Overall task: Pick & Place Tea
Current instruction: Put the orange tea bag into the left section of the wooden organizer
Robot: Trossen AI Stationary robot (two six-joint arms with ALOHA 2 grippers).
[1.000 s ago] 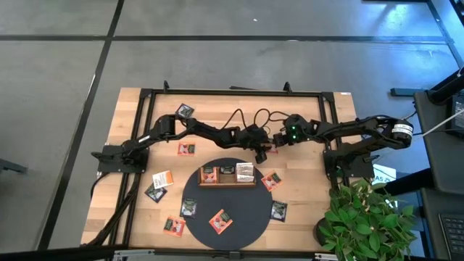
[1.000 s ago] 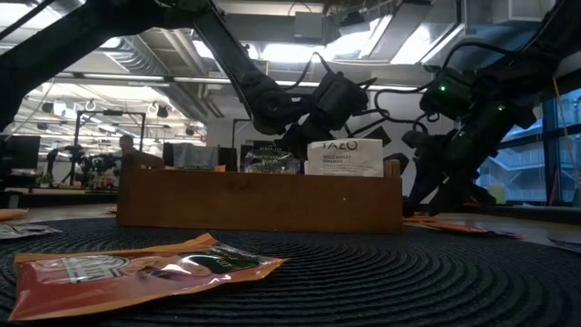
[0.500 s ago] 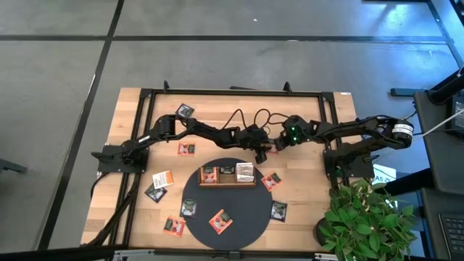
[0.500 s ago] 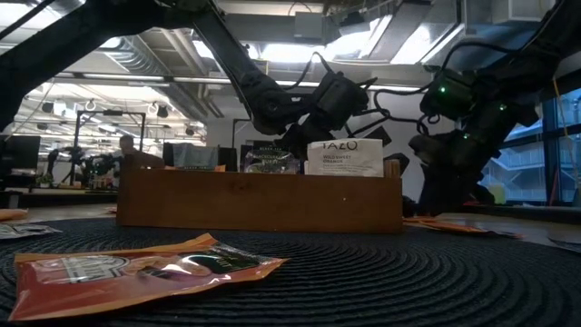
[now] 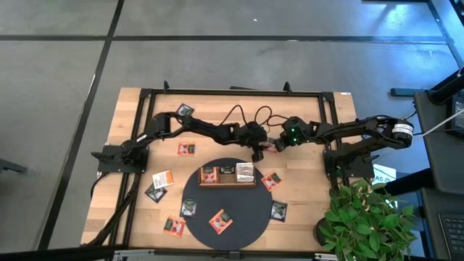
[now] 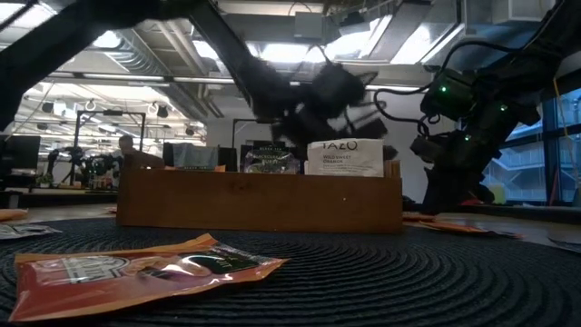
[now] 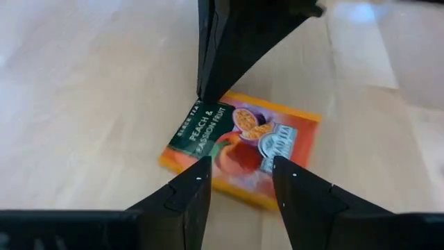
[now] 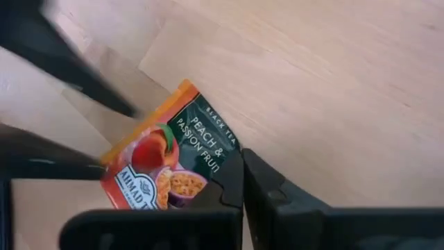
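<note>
Tea sachet (image 8: 170, 163), pinched by right pincer (image 8: 243, 182)

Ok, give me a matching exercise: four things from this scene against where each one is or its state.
Things:
1. right gripper
2. left gripper
3. wooden tray
4. white tea sachet

States:
A. on the round dark mat
B. open, above the peach sachet
C. shut on the peach sachet's corner
D. flat on the bare table

Pairs: 1-C, 2-B, 3-A, 4-D
</note>
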